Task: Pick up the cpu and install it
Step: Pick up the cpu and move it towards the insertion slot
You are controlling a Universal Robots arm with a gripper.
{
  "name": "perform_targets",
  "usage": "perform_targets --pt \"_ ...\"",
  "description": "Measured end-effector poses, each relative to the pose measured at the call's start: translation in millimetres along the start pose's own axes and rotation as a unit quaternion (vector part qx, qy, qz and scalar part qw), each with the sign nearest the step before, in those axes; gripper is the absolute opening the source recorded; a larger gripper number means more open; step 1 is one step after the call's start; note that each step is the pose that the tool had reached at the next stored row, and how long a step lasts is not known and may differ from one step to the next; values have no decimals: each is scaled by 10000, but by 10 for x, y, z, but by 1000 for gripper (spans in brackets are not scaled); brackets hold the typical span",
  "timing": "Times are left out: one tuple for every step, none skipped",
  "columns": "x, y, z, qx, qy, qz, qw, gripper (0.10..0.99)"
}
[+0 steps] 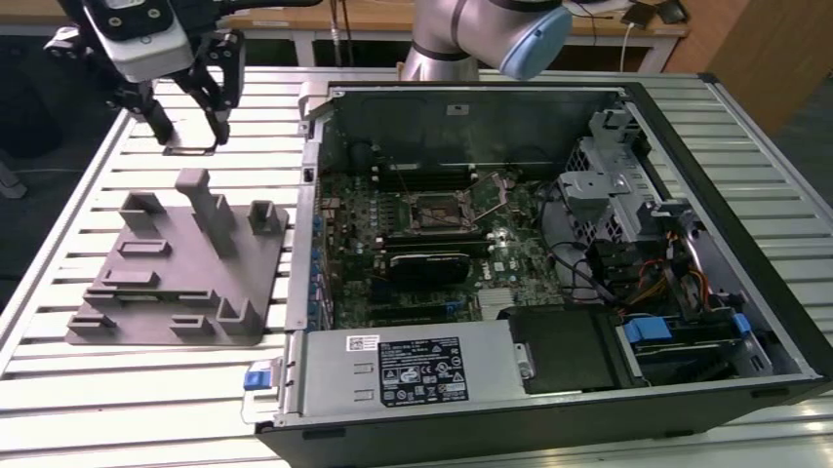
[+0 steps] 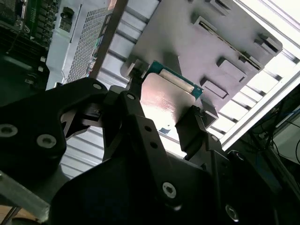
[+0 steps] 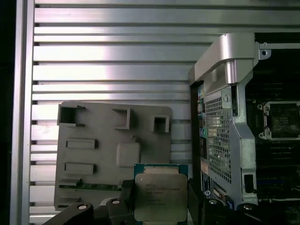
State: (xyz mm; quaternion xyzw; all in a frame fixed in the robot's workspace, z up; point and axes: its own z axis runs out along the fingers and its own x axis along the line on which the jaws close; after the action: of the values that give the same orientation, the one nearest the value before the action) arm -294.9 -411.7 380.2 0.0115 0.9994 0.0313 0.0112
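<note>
My gripper [image 1: 190, 135] hangs over the slatted table at the exterior view's far left, above the far end of the grey holder plate [image 1: 182, 268]. It is shut on the cpu [image 1: 191, 149], a flat square chip held level between the two black fingers. In both wrist views the cpu [image 3: 158, 198] [image 2: 165, 93] shows a silvery top plate and a green rim, with a finger [image 3: 125, 188] pressed on each side edge. The dark socket [image 1: 435, 210] sits in the middle of the motherboard inside the open computer case, well to the exterior view's right of the gripper.
The open computer case [image 1: 729, 205] fills the right half of the table, its metal wall [image 1: 310, 175] standing between the gripper and the motherboard. The grey holder plate carries several upright posts [image 1: 198, 200]. Cables and drive cages crowd the case's right side. The arm's base [image 1: 456, 39] stands behind the case.
</note>
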Motion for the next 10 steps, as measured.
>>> perform_targets --pt "-30 1 1 0 0 0 10000 545" --pt "-60 1 1 0 0 0 10000 545" --pt "-92 2 2 0 0 0 10000 545" --pt "-127 3 3 0 1 0 10000 545" --pt "-157 3 4 0 1 0 10000 545" --pt "-195 4 5 0 1 0 10000 545" --pt "-230 5 5 0 2 0 10000 545" --pt "-266 6 6 0 2 0 10000 545" --pt "-306 7 7 0 3 0 10000 545" --pt "-345 8 9 -1 3 0 10000 545"
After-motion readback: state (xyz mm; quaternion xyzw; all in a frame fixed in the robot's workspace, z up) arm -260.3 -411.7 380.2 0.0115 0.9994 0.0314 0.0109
